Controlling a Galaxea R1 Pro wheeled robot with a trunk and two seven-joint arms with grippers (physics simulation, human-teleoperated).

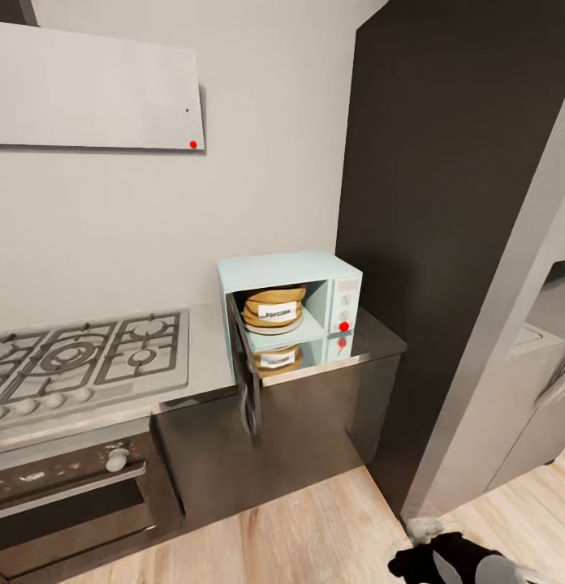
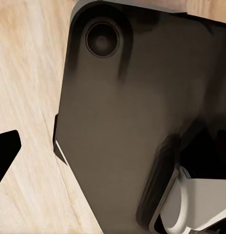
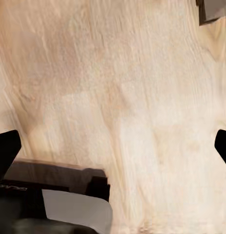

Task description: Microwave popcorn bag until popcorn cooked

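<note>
The popcorn bag [image 1: 273,309] sat inside the microwave [image 1: 292,302], whose door [image 1: 247,375] hung open past the table [image 1: 372,339] edge. Popcorn itself could not be made out. Right gripper [image 3: 113,146] fingers stood apart over bare wooden floor [image 3: 118,87]; left gripper state undeterminable.

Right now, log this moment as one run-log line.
tan-brown popcorn bag: inside pale mint-blue microwave | dark glass door: open | microwave on glossy grey countertop | right gripper: open, over wooden floor

Glossy, mirror-like countertop [image 1: 372,345], matt steel hob [image 1: 88,361], pale wood-grain floor [image 1: 315,535], seemingly cloth popcorn bag [image 1: 273,310].
</note>
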